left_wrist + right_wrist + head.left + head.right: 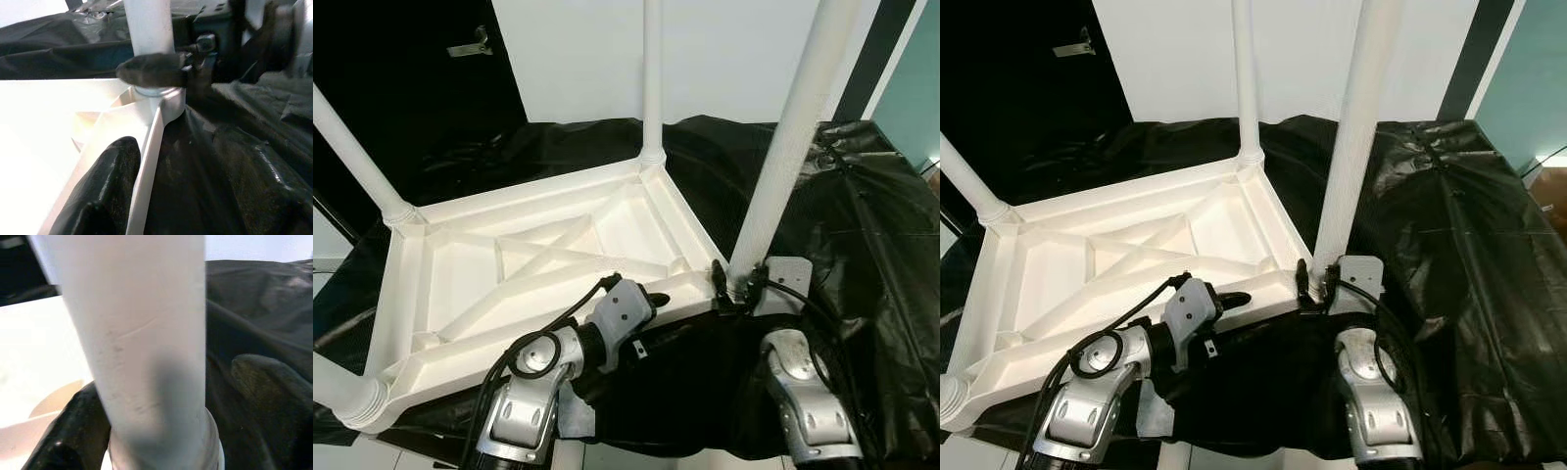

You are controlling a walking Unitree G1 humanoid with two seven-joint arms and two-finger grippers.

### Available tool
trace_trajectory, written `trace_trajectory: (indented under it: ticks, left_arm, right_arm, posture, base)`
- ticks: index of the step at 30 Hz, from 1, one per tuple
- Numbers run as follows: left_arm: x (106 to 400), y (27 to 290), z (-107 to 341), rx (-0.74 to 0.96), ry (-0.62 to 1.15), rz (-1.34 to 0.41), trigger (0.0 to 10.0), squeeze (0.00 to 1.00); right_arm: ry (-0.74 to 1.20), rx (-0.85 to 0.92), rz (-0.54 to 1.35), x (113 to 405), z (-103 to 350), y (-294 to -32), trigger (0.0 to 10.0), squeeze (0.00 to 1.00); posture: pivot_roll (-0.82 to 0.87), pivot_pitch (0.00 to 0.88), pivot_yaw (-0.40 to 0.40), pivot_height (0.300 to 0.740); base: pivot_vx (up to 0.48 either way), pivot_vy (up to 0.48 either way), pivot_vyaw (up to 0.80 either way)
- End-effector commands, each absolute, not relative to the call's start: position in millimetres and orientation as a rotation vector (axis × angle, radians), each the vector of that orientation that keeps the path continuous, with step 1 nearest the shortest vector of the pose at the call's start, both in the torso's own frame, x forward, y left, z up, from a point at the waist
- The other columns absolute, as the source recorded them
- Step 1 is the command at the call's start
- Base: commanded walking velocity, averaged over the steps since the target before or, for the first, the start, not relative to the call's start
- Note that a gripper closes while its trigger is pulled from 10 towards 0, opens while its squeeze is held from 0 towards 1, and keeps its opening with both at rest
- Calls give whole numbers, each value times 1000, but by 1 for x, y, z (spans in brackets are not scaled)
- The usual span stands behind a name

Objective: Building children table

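Right pincer [732, 284] stands open around my fourth leg [783, 157] at its socket; left pincer [651, 297] stands open astride the frame rim [558, 333]. Next, I judge: seat it firmly.

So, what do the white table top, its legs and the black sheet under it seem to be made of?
The table top looks like moulded white plastic: smooth, with cast ribs crossing its underside. The leg at the right gripper seems the same plastic, a matte tube with faint scuffs. The black sheet is probably thin plastic film, since it is glossy and creased.
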State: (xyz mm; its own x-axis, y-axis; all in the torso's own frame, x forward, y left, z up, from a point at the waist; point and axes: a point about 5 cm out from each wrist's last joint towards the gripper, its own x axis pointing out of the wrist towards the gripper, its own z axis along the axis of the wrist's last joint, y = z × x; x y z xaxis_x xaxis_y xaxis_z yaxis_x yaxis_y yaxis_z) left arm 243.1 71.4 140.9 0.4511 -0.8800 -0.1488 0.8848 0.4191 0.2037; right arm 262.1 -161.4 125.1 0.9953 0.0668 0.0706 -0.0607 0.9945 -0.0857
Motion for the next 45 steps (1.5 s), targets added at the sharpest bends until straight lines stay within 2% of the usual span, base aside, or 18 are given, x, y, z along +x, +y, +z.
trace_trajectory:
  ticks: [1, 3, 4, 13, 15, 18, 22, 23, 24, 25, 26, 33, 39, 40, 41, 42, 45]
  left_arm:
    - [247, 78, 142, 273, 13, -960, 10000, 0]
    - [248, 78, 142, 272, 13, -958, 10000, 0]
    - [248, 78, 142, 272, 13, -957, 10000, 0]
    - [251, 78, 143, 273, 9, -957, 10000, 0]
    - [251, 78, 143, 273, 8, -956, 10000, 0]
    - [252, 78, 144, 275, 4, -951, 10000, 0]
    - [253, 78, 145, 274, 0, -945, 10000, 0]
    - [253, 78, 146, 274, -2, -943, 10000, 0]
    - [253, 78, 146, 274, -2, -943, 10000, 0]
    - [253, 78, 146, 275, -3, -940, 10000, 0]
    - [254, 78, 146, 274, -4, -938, 10000, 0]
    - [253, 78, 146, 273, -5, -934, 10000, 0]
    - [252, 78, 146, 270, -4, -935, 10000, 0]
    - [252, 78, 146, 271, -4, -936, 10000, 0]
    - [252, 78, 146, 271, -4, -936, 10000, 0]
    - [252, 78, 146, 271, -3, -937, 10000, 0]
    - [252, 78, 146, 271, -3, -937, 10000, 0]
  right_arm:
    - [-99, -63, 85, 260, 129, -170, 10000, 1000]
    - [-101, -50, 139, 259, 131, -176, 10000, 1000]
    - [-103, -58, 171, 260, 132, -178, 10000, 0]
    - [-78, -89, 402, 269, 135, -184, 10000, 0]
    - [-72, -105, 469, 274, 137, -183, 10000, 0]
    - [-50, -137, 666, 288, 145, -178, 10000, 0]
    - [-42, -176, 745, 295, 149, -176, 10000, 0]
    - [-40, -187, 768, 297, 150, -176, 8078, 0]
    - [-40, -187, 768, 297, 150, -176, 8078, 0]
    - [-31, -201, 800, 298, 151, -175, 3647, 0]
    - [-16, -209, 835, 299, 152, -176, 0, 0]
    - [26, -235, 909, 297, 148, -181, 0, 0]
    - [35, -214, 867, 296, 144, -187, 0, 0]
    - [43, -206, 813, 297, 142, -187, 4000, 0]
    - [43, -206, 813, 297, 142, -187, 4000, 0]
    - [34, -210, 768, 297, 141, -188, 10000, 0]
    - [25, -214, 738, 297, 141, -188, 10000, 0]
  posture:
    - [-63, 32, 33, 740]
    - [-66, 35, 36, 740]
    - [-68, 37, 39, 740]
    - [-67, 35, 40, 740]
    - [-64, 32, 39, 740]
    - [-57, 24, 34, 740]
    - [-52, 21, 31, 740]
    - [-52, 21, 31, 740]
    - [-52, 21, 31, 740]
    - [-48, 17, 26, 740]
    - [-47, 16, 23, 740]
    - [-48, 17, 19, 740]
    - [-51, 20, 20, 740]
    - [-53, 20, 21, 740]
    - [-53, 20, 21, 740]
    - [-54, 21, 21, 740]
    - [-54, 21, 21, 740]
  base:
    - [0, 0, 0]
    - [0, 0, 0]
    - [0, 0, 0]
    - [0, 0, 0]
    - [0, 0, 0]
    - [0, 0, 0]
    - [0, 0, 0]
    - [0, 0, 0]
    - [0, 0, 0]
    - [0, 0, 0]
    - [0, 0, 0]
    - [0, 0, 0]
    - [0, 0, 0]
    - [0, 0, 0]
    - [0, 0, 0]
    - [0, 0, 0]
    - [0, 0, 0]
